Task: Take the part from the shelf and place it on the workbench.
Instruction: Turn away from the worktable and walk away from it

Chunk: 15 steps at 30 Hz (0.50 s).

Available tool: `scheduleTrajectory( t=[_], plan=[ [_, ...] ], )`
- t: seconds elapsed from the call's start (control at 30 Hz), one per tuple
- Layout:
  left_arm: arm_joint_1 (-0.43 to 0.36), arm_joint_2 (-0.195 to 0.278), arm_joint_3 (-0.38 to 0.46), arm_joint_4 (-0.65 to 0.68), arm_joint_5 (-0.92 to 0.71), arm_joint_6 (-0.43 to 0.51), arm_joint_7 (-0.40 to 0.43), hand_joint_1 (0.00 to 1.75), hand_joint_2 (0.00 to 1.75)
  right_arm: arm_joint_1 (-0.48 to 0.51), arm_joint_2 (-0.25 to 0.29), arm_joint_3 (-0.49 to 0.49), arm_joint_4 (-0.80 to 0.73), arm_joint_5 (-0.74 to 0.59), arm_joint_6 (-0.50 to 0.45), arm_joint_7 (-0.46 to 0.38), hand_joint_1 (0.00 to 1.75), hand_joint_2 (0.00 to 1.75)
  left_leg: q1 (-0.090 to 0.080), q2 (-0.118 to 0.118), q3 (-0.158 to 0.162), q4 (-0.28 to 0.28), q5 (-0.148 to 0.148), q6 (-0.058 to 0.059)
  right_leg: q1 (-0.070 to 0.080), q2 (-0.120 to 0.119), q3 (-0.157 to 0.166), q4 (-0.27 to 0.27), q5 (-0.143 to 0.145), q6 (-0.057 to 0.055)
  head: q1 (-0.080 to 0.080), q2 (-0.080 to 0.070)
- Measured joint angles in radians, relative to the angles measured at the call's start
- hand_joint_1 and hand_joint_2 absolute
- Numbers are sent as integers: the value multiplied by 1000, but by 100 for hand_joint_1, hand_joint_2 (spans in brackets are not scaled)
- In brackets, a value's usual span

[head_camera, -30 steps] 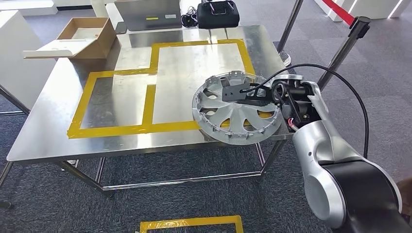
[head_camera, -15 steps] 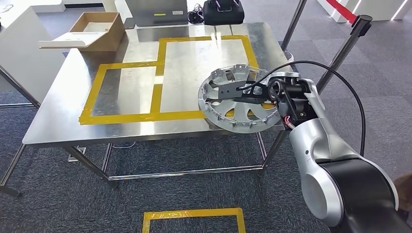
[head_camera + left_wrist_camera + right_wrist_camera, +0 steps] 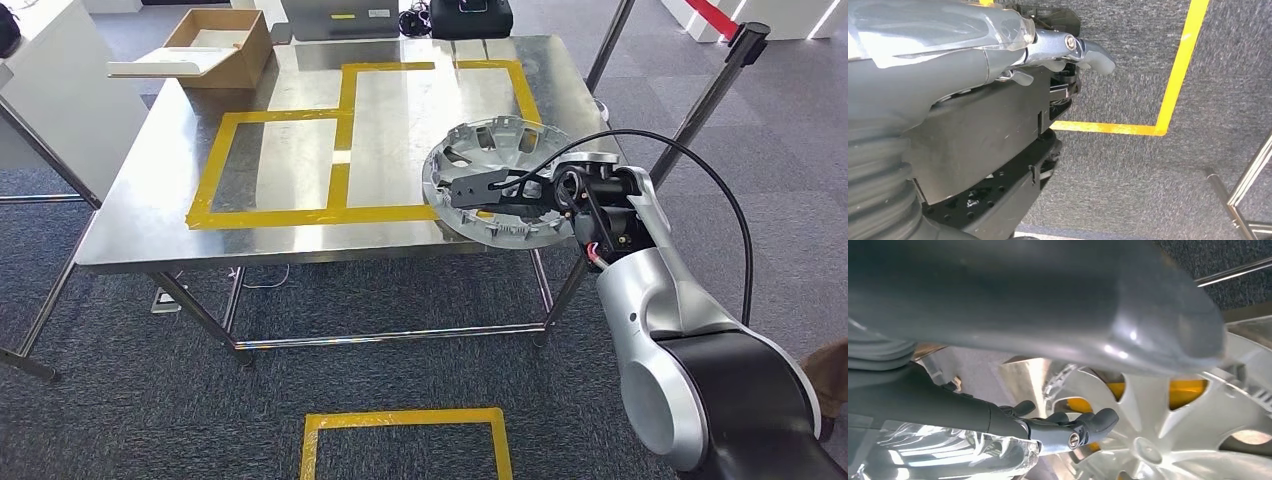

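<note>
Over steel worktop near right corner, right hand gripping silver wheel cover, tilted; left hand state unclear.

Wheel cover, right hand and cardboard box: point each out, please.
wheel cover (image 3: 478, 150): head view, on its far rim above the table.
right hand (image 3: 500, 187): head view, dark fingers reaching across the cover.
cardboard box (image 3: 232, 60): head view, on its brown side wall.

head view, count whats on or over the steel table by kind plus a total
wheel cover, held by the right hand: 1
cardboard box: 1
white tray at the box: 1
yellow tape outline on the table: 1
total: 4
</note>
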Motion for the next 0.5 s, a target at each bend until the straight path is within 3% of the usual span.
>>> scheduleTrajectory(
  t=[0.07, 0.1, 0.2, 0.23, 0.27, 0.3, 0.37, 0.43, 0.5],
  plan=[
    [0, 0, 0, 0, 0, 0, 0, 0, 175, 0, 0, 0, 0, 0, 0, 0, 0, 0, 0, 0, 0, 0, 1, -1, 1, 0, -1, -1, 0, -1, 1, 0],
    [0, 1, 0, 0, 0, 0, -1, 0, 175, -1, 0, -1, 0, 0, 0, 0, 0, 0, 1, 0, -4, 3, -3, -7, -1, -2, -6, -4, 8, -7, 1, 0],
    [-7, 3, 0, -2, 0, 1, -5, 0, 175, -1, 2, -4, 0, 2, 0, -2, 0, 0, 13, 1, -58, 185, -148, -39, -8, -11, -61, -9, 62, -30, -3, 0],
    [-10, 3, 0, -2, 0, 3, -6, 0, 175, 1, 2, -4, 0, 2, 0, -2, 0, 0, 18, 1, -68, 257, -189, -46, -9, -11, -81, -9, 77, -31, -4, 0],
    [-10, 3, 0, -3, 0, 6, -6, 0, 175, 2, 2, -4, 0, 3, 0, -3, 0, 0, 21, 2, -59, 280, -182, -48, -9, -12, -96, -8, 89, -28, -5, 0],
    [-10, 4, 0, -3, 0, 10, -6, 0, 175, 4, 2, -5, 0, 3, 0, -3, 0, 0, 25, 2, -36, 269, -157, -50, -10, -12, -110, -7, 99, -24, -5, 0],
    [-7, 4, 0, -3, 0, 18, -5, 0, 175, 4, 2, -6, 0, 3, 0, -4, 0, 0, 31, 2, 54, 156, -112, -52, -13, -11, -135, -4, 120, -14, -6, 0],
    [-3, 4, 0, -2, -1, 21, -4, 0, 175, 3, 2, -9, -1, 4, 0, -5, 0, 0, 30, -4, 139, 22, -119, -49, -13, -11, -151, -2, 140, 0, -5, 0],
    [0, 4, 0, -2, -1, 21, -4, 0, 175, 3, 2, -11, -2, 4, 0, -5, 0, 0, 24, -8, 157, -26, -130, -37, -14, -13, -157, -9, 163, 15, -5, 0]
  ],
)
